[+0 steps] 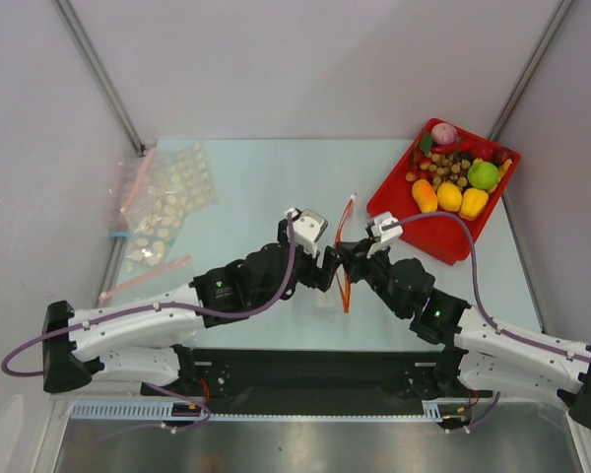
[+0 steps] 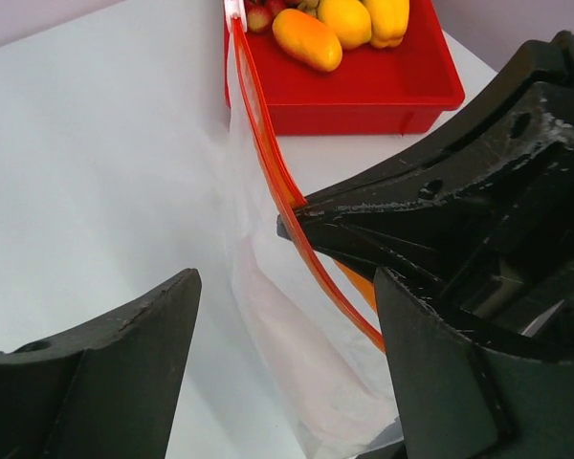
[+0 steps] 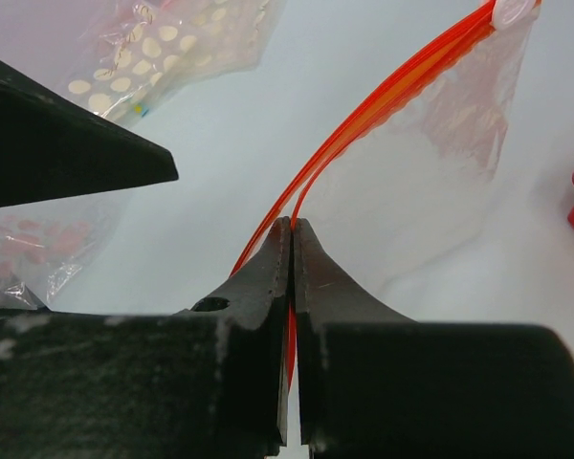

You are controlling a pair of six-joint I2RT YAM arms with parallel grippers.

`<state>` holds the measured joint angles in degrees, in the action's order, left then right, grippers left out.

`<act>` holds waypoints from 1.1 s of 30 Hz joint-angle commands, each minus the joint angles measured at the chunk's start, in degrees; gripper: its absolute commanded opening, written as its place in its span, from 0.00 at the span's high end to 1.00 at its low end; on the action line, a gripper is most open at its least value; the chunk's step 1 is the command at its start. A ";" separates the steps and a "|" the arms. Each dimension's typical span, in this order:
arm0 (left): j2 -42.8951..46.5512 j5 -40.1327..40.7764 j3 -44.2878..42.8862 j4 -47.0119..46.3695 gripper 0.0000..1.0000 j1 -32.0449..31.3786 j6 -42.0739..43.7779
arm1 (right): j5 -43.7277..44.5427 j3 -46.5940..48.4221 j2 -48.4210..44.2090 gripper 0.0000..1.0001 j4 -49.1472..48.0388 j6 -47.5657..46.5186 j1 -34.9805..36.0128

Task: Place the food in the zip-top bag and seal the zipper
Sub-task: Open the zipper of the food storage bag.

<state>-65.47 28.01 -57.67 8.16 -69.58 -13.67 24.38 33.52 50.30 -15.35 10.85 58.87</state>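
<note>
Two grippers, top view: the left gripper (image 1: 331, 276) and right gripper (image 1: 349, 258) meet mid-table at the zip-top bag (image 1: 346, 291), which is held up on edge, its zipper (image 1: 351, 212) running front to back.
Surroundings, top view: a red tray (image 1: 441, 236) at far right holds the food (image 1: 449, 197), apart from the bag; dotted bags (image 1: 163, 202) lie far left, well apart.
Left wrist view, left gripper: fingers (image 2: 105, 373) spread wide, with the clear bag hanging between them.
Left wrist view, obstruction: the right gripper fills the right side, hiding part of the bag and the table beyond.
Right wrist view, right gripper: jaws pressed together on the zipper, which runs up and away.
Right wrist view, obstruction: one left finger, a dark wedge, covers part of the dotted bags.
</note>
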 commanded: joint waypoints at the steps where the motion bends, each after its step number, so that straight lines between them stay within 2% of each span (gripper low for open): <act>1: -1.32 -1.99 -3.23 0.89 0.22 0.59 -1.45 | 0.67 1.73 -0.29 1.00 -3.54 -0.57 0.63; 9: -4.40 -2.26 -5.69 2.03 0.31 0.94 -1.18 | 0.75 1.29 -2.57 1.00 -3.54 -0.83 1.42; 12: -6.77 -0.24 -7.10 3.60 0.48 0.94 -0.66 | 1.11 1.11 -3.28 1.00 -3.63 -0.74 1.42; 13: -7.30 0.20 -7.98 3.96 0.61 0.94 -0.39 | 1.28 0.94 -3.37 1.00 -3.80 -0.74 1.42; 19: -8.88 0.82 -10.44 5.72 1.00 1.73 0.05 | 3.03 0.76 -3.46 1.00 -3.72 -0.66 1.42; 23: -7.13 3.62 -10.71 6.86 1.00 2.70 0.84 | 3.83 0.85 -2.93 1.00 -4.16 -0.22 1.42; 29: -1.87 13.72 -8.78 8.62 1.00 2.96 1.54 | 2.70 3.30 0.31 1.00 -4.86 2.68 -0.07; 32: 2.26 20.84 -6.41 8.27 1.00 2.96 2.50 | -3.53 5.06 3.91 1.00 -8.28 7.85 -3.83; 33: 3.32 22.51 -5.45 8.01 1.00 2.87 3.81 | -10.95 5.41 6.80 1.00 -9.42 12.48 -5.59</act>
<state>-67.35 41.04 -64.45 17.10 -66.98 -12.71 23.16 35.64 52.97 -18.87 15.09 57.01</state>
